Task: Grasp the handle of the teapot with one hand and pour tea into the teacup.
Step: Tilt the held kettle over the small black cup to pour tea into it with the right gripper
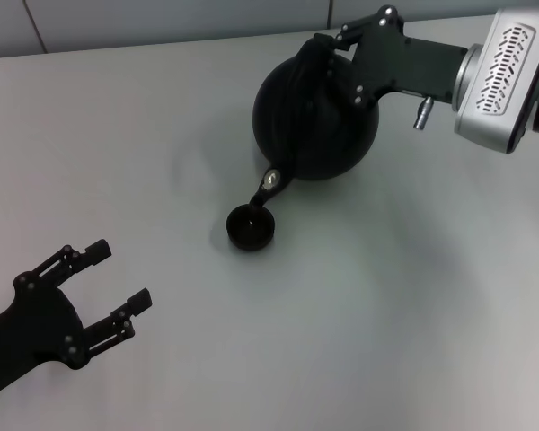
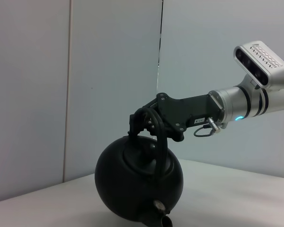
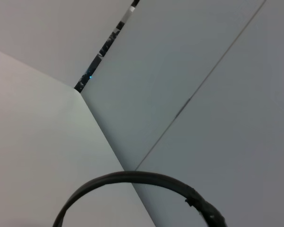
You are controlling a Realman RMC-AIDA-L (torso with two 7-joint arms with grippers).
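Observation:
The round black teapot (image 1: pixel 316 126) hangs tilted in the air, its short spout (image 1: pixel 269 184) pointing down right over the small black teacup (image 1: pixel 251 226) on the white table (image 1: pixel 413 305). My right gripper (image 1: pixel 328 49) is shut on the handle (image 1: pixel 307 67) at the pot's top. In the left wrist view the teapot (image 2: pixel 138 182) leans spout-down, with the handle (image 2: pixel 157 137) held by the right gripper (image 2: pixel 144 122). The handle (image 3: pixel 137 178) arcs across the right wrist view. My left gripper (image 1: pixel 117 278) rests open near the table's front left, away from both.
A pale wall (image 2: pixel 109 71) with panel seams stands behind the table. The table's far edge (image 1: pixel 162 43) runs just behind the teapot.

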